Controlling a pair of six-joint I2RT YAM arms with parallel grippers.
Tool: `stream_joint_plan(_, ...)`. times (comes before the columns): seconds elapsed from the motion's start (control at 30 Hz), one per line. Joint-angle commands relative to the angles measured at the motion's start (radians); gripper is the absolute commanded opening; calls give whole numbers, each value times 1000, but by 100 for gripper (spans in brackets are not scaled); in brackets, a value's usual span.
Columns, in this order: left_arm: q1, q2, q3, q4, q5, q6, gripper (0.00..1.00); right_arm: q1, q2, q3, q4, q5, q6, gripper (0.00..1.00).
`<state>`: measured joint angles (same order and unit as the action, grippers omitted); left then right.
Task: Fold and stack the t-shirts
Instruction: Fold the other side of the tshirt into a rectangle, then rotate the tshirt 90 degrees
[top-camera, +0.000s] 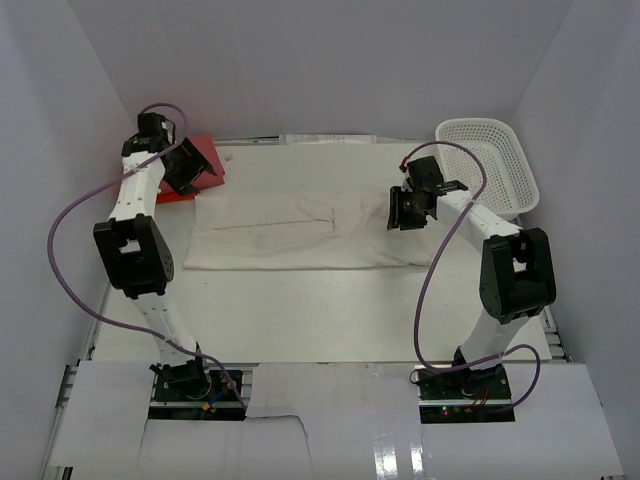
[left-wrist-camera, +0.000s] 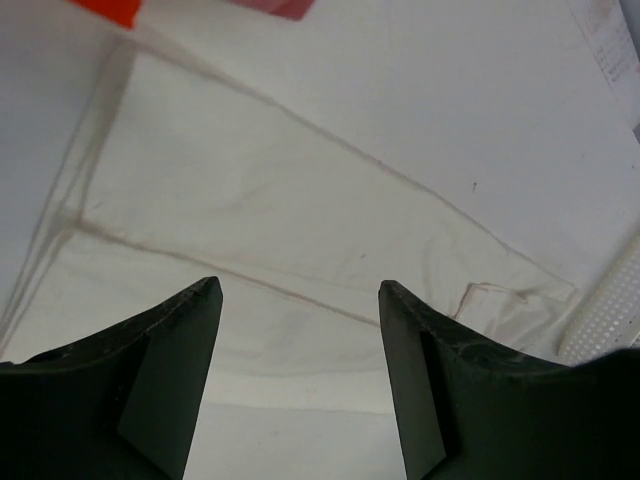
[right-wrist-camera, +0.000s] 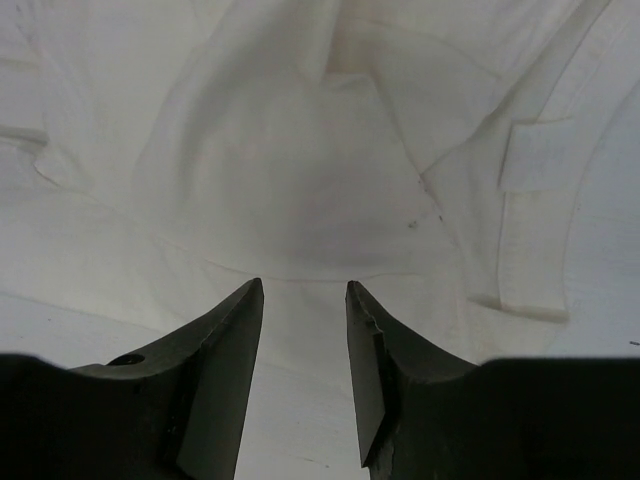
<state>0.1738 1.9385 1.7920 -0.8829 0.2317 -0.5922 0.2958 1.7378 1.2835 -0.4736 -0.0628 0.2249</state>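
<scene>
The cream t-shirt is laid out flat as a long strip on the white table, and it is found between the two grippers.

The left gripper is held over the far left end of this shirt. Its two dark fingers are spread wide apart, and nothing is held between them. Flat cream cloth with thin seam lines is seen below and in front of the fingers. Farther ahead of this gripper, past the edge of the cream cloth, a bit of the orange t-shirt and a bit of the pink-red t-shirt are seen side by side. From above, the pink-red shirt is partly hidden under the left gripper.

The right gripper is held over the right end of the cream shirt. Its fingers are parted only a little, and nothing is pinched between them. Soft folds and a sleeve of the cream cloth are seen just below and ahead of the tips. Whether the tips touch the cloth cannot be told.

A white mesh basket is set on the table ahead of this gripper and off to its right side.
</scene>
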Motion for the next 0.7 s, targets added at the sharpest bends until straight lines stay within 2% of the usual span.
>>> stream_joint_plan(0.0,-71,103,159,-45,63,88,74,8,-67,-48,18,1,17,45)
stream_joint_plan(0.1,-157,201,276,-60,26,103,74,23,-90,-105,10,11,28,44)
stream_joint_plan(0.17,-212,279,328,-70,-11,117,74,32,-109,-144,24,21,37,39)
stream_joint_plan(0.23,-232,327,383,-76,-22,117,74,34,-132,-197,42,29,48,14)
stream_joint_plan(0.27,-234,367,394,-73,-26,115,74,34,-133,-208,52,31,50,8)
stream_joint_plan(0.43,-238,465,425,-42,-83,138,72,34,-98,-230,61,58,50,8)
stream_joint_plan(0.57,-240,474,377,-22,-117,137,72,34,-55,-225,59,58,51,8)
stream_joint_plan(0.67,-238,482,362,-25,-161,138,72,34,9,-204,49,113,53,8)
